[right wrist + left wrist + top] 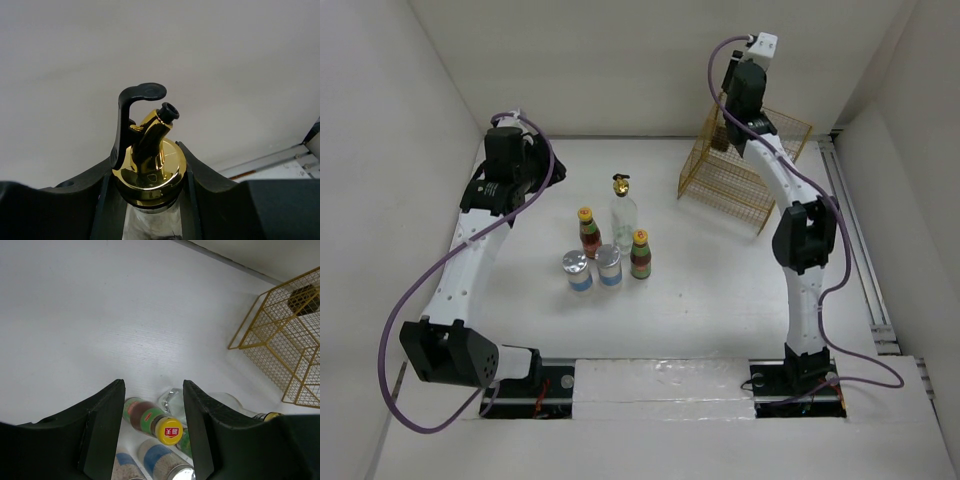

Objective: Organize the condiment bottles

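right end effector (148,192): clamped on the neck of an upright gold-spouted glass bottle (149,167), at the yellow wire rack's (745,180) far corner | left end effector (153,385): half open, empty, above the table (720,290), left of the second glass bottle (623,215), the sauce bottles (589,232) and the jars (576,270) clustered mid-table

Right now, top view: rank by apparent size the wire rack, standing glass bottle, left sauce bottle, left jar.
1. yellow wire rack
2. glass bottle with gold spout
3. Tie: left yellow-capped sauce bottle and left silver-lidded jar look alike; not ranking them.
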You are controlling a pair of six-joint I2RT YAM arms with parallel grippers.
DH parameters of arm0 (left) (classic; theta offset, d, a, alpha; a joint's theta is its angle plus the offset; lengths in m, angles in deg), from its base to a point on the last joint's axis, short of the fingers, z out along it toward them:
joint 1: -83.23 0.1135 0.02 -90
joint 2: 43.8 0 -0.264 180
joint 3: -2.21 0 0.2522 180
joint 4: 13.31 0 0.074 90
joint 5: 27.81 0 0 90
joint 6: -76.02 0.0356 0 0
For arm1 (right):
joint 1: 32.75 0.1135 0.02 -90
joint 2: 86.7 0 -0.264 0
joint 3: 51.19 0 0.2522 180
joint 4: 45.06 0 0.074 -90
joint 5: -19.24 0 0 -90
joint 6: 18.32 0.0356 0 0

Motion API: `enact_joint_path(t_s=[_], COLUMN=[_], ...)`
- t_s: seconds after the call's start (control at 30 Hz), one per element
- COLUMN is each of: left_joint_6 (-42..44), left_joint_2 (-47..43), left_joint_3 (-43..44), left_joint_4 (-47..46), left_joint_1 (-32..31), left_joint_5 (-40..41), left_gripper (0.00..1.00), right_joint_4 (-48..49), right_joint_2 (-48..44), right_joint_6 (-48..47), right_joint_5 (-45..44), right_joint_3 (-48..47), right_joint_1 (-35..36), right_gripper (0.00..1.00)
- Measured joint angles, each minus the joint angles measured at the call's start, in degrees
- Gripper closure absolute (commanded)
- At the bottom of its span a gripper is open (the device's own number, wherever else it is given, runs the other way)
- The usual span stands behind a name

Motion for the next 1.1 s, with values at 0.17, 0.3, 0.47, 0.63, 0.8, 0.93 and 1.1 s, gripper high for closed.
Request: enact_joint_path(t_s=[0.17,0.3,0.47,0.63,0.8,0.93,1.1], left_joint_6=[-0.11,-0.26,-0.39,-0.39,-0.42,-0.42,-0.39], left_joint_2=[0.00,0.00,0.00,0.00,0.00,0.00,0.02], left_joint_3=[-0.09,-0.42,-0.46,-0.46,-0.48,-0.46,-0.22], left_joint_4=[0.00,0.04,0.04,0.00,-0.02,-0.04,0.02], left_joint_1=[0.00,-0.02,0.00,0.00,-0.02,-0.02,-0.02], left_joint_5=[-0.28,-0.42,-0.50,-0.68,-1.14,-1.42,-1.42], left_gripper=[0.54,0.54,0.54,0.54,0.54,0.54,0.58], right_joint_4=[-0.02,0.13,0.48,1.31,0.70,-1.79,-4.81], right_joint_2=[0.00,0.00,-0.17,-2.38,-4.66,-7.85,-18.82], right_joint_6=[0.09,0.98,2.49,3.87,4.83,5.07,4.20], right_joint_5=[0.15,0.22,0.17,0.44,2.03,4.98,9.29], right_joint_3=[3.52,5.70,10.12,13.29,13.03,11.56,16.06], right_joint_1=[0.26,0.13,-0.20,-0.31,-0.31,-0.31,0.76], right_gripper=[0.97,0.91,0.78,0.38,0.15,0.02,0.64])
